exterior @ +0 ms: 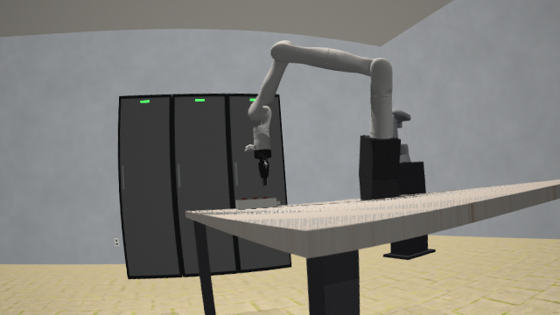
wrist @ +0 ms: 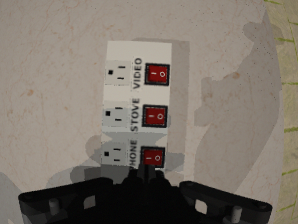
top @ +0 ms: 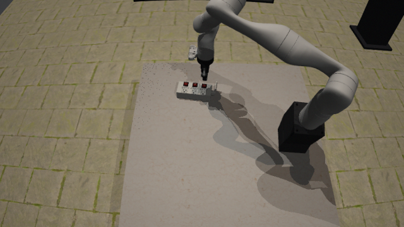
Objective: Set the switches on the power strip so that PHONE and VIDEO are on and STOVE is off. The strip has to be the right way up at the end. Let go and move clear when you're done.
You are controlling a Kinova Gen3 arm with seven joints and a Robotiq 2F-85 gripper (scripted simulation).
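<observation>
The white power strip [top: 193, 96] [exterior: 255, 204] [wrist: 139, 49] lies on the table with its sockets and red switches facing up. In the wrist view the VIDEO switch [wrist: 157, 74] is farthest from the gripper, the STOVE switch [wrist: 155, 116] is in the middle and the PHONE switch [wrist: 152, 157] is nearest. Each shows its I mark towards the labels and O on the outer side; which side of each rocker is pressed I cannot tell. My gripper [top: 204, 79] [exterior: 264, 185] [wrist: 146, 175] is shut and empty, pointing down above the PHONE end, apart from the strip.
The strip's plug end [top: 216, 87] sticks out on the side towards the arm's black base [top: 291, 139] [exterior: 379, 168]. The strip lies near the far edge of the table [top: 177, 164] [exterior: 332, 241]. Dark cabinets [exterior: 146, 175] stand against the wall behind it.
</observation>
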